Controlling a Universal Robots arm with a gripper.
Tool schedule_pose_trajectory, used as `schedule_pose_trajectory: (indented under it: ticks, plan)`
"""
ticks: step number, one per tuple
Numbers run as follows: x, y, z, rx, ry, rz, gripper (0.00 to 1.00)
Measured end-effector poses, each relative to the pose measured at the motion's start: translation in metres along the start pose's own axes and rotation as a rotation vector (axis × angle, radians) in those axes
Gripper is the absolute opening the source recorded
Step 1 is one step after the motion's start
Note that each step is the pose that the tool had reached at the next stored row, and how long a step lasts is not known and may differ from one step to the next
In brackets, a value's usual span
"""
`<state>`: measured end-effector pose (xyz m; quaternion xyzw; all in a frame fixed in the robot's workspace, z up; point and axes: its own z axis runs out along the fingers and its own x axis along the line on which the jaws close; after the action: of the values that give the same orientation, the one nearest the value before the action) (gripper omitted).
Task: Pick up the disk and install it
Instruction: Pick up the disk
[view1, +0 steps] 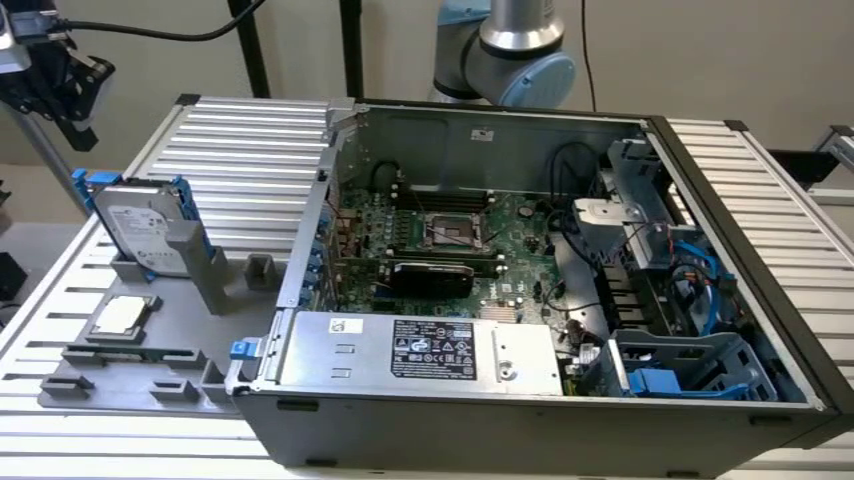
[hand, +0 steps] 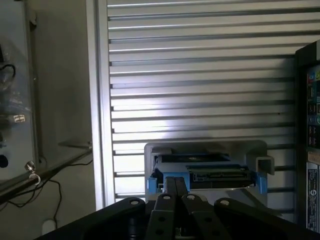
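Observation:
The disk (view1: 140, 225) stands on edge in a grey holder (view1: 200, 265) on the exterior view's left; it is silver-grey with a white label and blue rails. My gripper (view1: 74, 120) hangs above it and a little further to that view's left, not touching it. In the wrist view the disk (hand: 202, 172) shows edge-on in its grey holder, just past my gripper (hand: 175, 179). The two black fingers are pressed together with nothing between them.
An open computer case (view1: 747, 260) takes up the middle and the exterior view's right, with a motherboard (view1: 454, 235), a grey power supply with a black label (view1: 427, 350) and a blue drive bay (view1: 694, 365). A small silver square part (view1: 120, 315) lies on the grey fixture plate (view1: 160, 360). The table is ribbed aluminium (view1: 254, 140).

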<state>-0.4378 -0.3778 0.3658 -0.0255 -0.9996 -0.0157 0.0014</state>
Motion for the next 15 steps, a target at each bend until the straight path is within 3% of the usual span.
schedule_pose_trajectory:
  ticks: [11,15]
  plan:
    - [-0.0002,0.0000,0.0000,0.0000,0.0000,0.000,0.00]
    - [-0.0014,0.0001,0.0008,0.0001,0.0014,-0.049,0.00]
